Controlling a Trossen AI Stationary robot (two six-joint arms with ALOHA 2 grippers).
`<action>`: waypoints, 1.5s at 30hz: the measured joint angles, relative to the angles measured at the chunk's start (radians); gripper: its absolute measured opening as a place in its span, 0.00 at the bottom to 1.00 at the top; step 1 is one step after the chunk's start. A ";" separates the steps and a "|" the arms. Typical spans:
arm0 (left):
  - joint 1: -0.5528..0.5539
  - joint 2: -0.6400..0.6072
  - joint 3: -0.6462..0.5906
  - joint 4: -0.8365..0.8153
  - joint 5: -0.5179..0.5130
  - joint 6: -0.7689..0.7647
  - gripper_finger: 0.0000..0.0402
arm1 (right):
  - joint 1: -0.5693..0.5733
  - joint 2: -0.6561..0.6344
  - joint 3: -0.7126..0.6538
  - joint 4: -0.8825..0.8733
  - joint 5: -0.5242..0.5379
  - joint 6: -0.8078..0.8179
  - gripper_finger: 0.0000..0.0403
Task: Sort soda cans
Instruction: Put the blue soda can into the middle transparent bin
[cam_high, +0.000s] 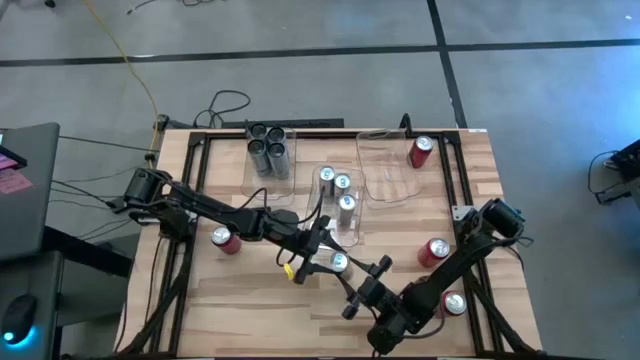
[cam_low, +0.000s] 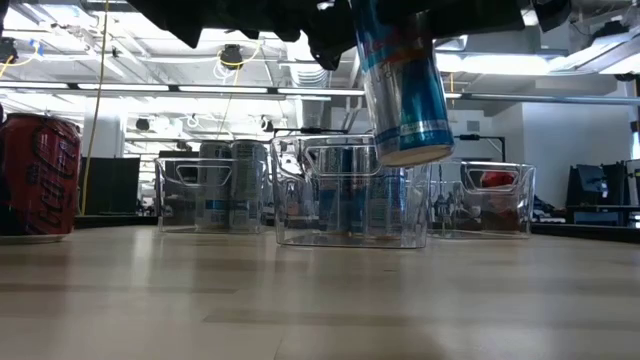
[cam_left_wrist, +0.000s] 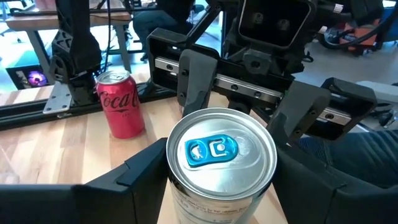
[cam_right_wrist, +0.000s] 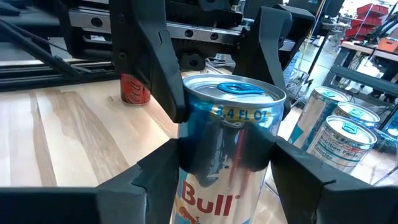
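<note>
Seen from above, the held can (cam_high: 338, 262) is mostly covered by the two tools meeting over the tabletop (cam_high: 250, 310), so only its silver top shows. In the low view its top is hidden behind dark arm parts cut off by the frame. The can hangs tilted, clear of the wood.

The left tool (cam_left_wrist: 217, 180) and the right tool (cam_right_wrist: 217, 180) are both part-way closed on this silver-blue can from opposite sides, fingers against its wall.

Of the three clear bins, the left bin (cam_high: 248, 180) has four dark grey cans (cam_high: 269, 149). The middle bin (cam_high: 355, 238) has three silver-blue cans (cam_high: 337, 188), and the right bin (cam_high: 385, 190) is empty, with one red can (cam_high: 420, 150) just past its right edge.

Three more red cans stand loose: one near the left arm (cam_high: 225, 238) and two by the right arm (cam_high: 433, 250), the nearer partly hidden under it.
</note>
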 joint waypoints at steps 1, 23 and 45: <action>0.000 0.000 0.000 0.001 0.001 -0.003 0.60 | -0.003 0.000 0.000 0.000 0.000 0.006 0.59; 0.014 -0.070 -0.001 -0.071 -0.031 0.012 0.59 | 0.060 -0.049 0.001 -0.045 -0.170 0.164 0.96; 0.288 -0.189 0.015 -0.344 -0.140 0.055 0.60 | 0.199 -0.109 0.000 -0.634 -0.161 0.809 0.93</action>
